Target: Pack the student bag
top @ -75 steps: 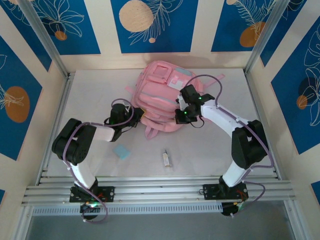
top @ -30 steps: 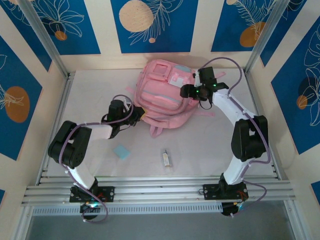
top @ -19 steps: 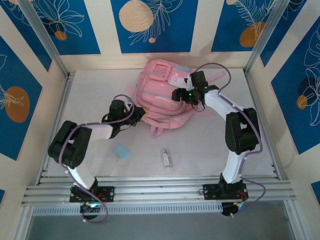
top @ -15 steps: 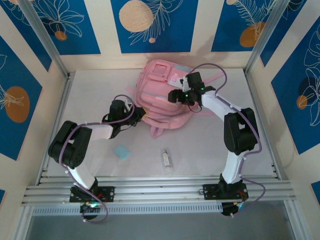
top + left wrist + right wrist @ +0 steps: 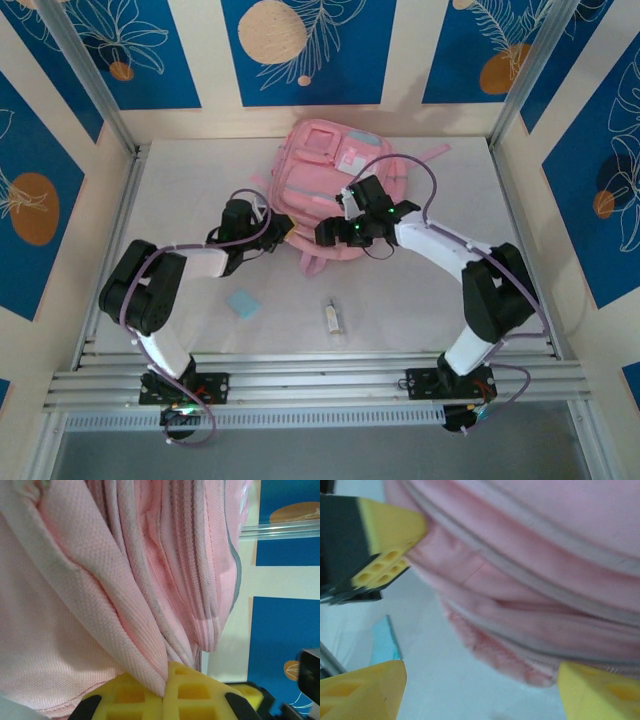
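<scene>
The student bag, a large pink backpack with grey-blue trim, lies at the back middle of the table. My left gripper is at its near left corner. In the left wrist view its yellow fingertips are shut on a fold of the bag's pink fabric. My right gripper hangs over the bag's near edge. Its yellow fingers stand wide apart in the right wrist view, open either side of the bag's lower rim, with bare table between them. The left gripper's pads show there at the upper left.
A flat light-blue square and a small white tube lie on the white table in front of the bag. The blue square's edge shows by the right gripper. Metal rails run along the near edge, and posts and walls close the sides.
My right arm has swung from the bag's upper right side down and leftward to its near edge, and its gripper has opened. The left gripper has kept its hold on the fabric.
</scene>
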You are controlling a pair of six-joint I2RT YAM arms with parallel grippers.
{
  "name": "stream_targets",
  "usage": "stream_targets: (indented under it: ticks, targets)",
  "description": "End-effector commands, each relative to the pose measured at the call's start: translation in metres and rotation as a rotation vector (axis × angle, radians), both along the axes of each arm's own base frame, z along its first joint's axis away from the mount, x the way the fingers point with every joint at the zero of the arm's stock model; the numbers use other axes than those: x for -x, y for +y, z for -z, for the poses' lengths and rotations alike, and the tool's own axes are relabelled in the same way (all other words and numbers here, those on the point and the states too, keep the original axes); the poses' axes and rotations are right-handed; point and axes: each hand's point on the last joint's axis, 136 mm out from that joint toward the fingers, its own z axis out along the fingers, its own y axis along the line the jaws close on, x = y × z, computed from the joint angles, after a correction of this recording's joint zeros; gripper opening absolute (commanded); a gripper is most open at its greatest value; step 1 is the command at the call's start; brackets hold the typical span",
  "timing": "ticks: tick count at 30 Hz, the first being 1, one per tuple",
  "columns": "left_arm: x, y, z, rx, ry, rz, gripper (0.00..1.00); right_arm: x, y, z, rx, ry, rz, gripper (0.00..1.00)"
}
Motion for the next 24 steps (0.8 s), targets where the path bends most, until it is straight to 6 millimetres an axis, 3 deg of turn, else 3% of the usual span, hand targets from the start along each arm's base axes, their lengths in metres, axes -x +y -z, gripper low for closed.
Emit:
stream_targets:
  ticks: [1, 7, 13, 16, 20, 24]
  targets:
    - [-0.006, -0.019, -0.038, 0.068, -0.119, 0.059, 0.00, -0.001, -0.026, -0.004, 0.068, -0.015, 0.048, 0.79]
    - [-0.001, -0.016, -0.034, 0.052, -0.111, 0.059, 0.00, -0.051, -0.059, -0.011, 0.139, -0.122, 0.106, 0.83]
    - [0.001, -0.015, -0.032, 0.047, -0.105, 0.060, 0.00, -0.102, -0.068, -0.003, 0.154, -0.175, 0.106, 0.88]
    - [0.001, -0.015, -0.032, 0.047, -0.106, 0.059, 0.00, -0.118, -0.065, 0.005, 0.146, -0.167, 0.099, 0.90]
    - [0.001, -0.015, -0.034, 0.048, -0.108, 0.057, 0.00, -0.113, -0.042, 0.012, 0.090, -0.118, 0.047, 0.89]
    - [-0.001, -0.014, -0.033, 0.049, -0.111, 0.047, 0.00, -0.081, -0.020, 0.014, 0.082, -0.079, 0.004, 0.89]
